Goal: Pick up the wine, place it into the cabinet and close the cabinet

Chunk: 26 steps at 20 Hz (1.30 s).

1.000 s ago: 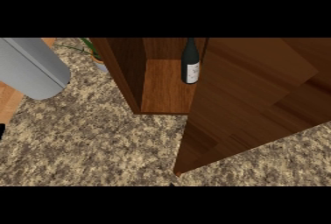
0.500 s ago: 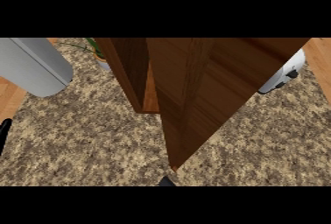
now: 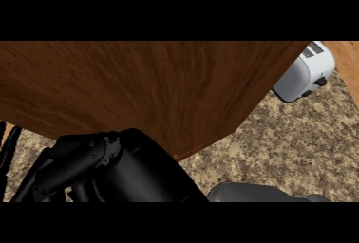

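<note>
The brown wooden cabinet door (image 3: 140, 90) fills the upper part of the head view and hides the cabinet's inside. No wine bottle shows. My right hand (image 3: 119, 173) is large and black at the lower left, right under the door's lower edge, with its fingers (image 3: 42, 182) bent and curled in and nothing held. Its grey forearm (image 3: 259, 192) comes in from the bottom edge. A thin black sliver at the far left edge is my left hand (image 3: 7, 142); too little of it shows to tell more.
A white and grey toaster (image 3: 305, 73) stands at the upper right on the speckled stone counter (image 3: 294, 142). A strip of light wood (image 3: 347, 61) runs along the right edge.
The door has swung across the cabinet's opening and now covers the shelf where the wine bottle stood. My right hand has come up into view below the door.
</note>
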Each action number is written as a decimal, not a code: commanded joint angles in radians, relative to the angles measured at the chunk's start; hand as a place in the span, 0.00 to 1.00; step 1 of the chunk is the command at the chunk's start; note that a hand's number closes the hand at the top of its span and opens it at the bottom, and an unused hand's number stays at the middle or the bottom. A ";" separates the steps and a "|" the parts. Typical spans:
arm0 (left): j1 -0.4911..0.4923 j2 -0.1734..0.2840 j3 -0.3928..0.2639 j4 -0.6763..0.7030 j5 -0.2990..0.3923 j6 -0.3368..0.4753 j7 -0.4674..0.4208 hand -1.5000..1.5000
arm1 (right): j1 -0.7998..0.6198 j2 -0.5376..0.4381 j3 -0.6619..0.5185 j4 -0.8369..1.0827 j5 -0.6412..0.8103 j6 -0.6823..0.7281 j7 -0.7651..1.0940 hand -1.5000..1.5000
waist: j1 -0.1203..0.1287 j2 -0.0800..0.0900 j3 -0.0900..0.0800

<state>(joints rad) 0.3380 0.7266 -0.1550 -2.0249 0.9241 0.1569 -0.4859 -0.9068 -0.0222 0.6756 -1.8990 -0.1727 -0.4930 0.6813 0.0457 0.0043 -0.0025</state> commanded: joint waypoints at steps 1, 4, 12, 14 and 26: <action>-0.012 -0.013 0.029 0.007 0.002 -0.008 0.014 0.00 | -0.173 0.021 -0.103 0.206 -0.106 -0.003 -0.082 1.00 | -0.007 0.000 0.001; 0.019 -0.022 0.013 -0.033 -0.020 0.014 0.018 0.00 | -0.291 0.022 -0.081 0.357 -0.012 0.000 -0.112 1.00 | -0.002 -0.003 0.001; -0.020 -0.069 0.026 0.010 -0.053 0.020 0.042 0.00 | -0.302 0.006 -0.275 0.637 -0.052 0.194 -0.281 1.00 | -0.026 0.001 0.002; -0.012 -0.055 0.062 0.008 -0.039 -0.019 0.059 0.00 | -0.331 -0.010 -0.323 0.651 -0.064 0.222 -0.260 1.00 | -0.028 -0.002 0.002; -0.111 -0.089 0.056 0.064 -0.084 0.003 0.093 0.00 | -0.329 -0.022 -0.365 0.894 -0.012 0.280 -0.471 1.00 | -0.033 0.006 0.001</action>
<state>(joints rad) 0.2737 0.6479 -0.0883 -1.9876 0.8582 0.1488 -0.4052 -1.2231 -0.0055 0.3642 -1.1510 -0.2236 -0.1910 0.2437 0.0258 -0.0303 -0.0056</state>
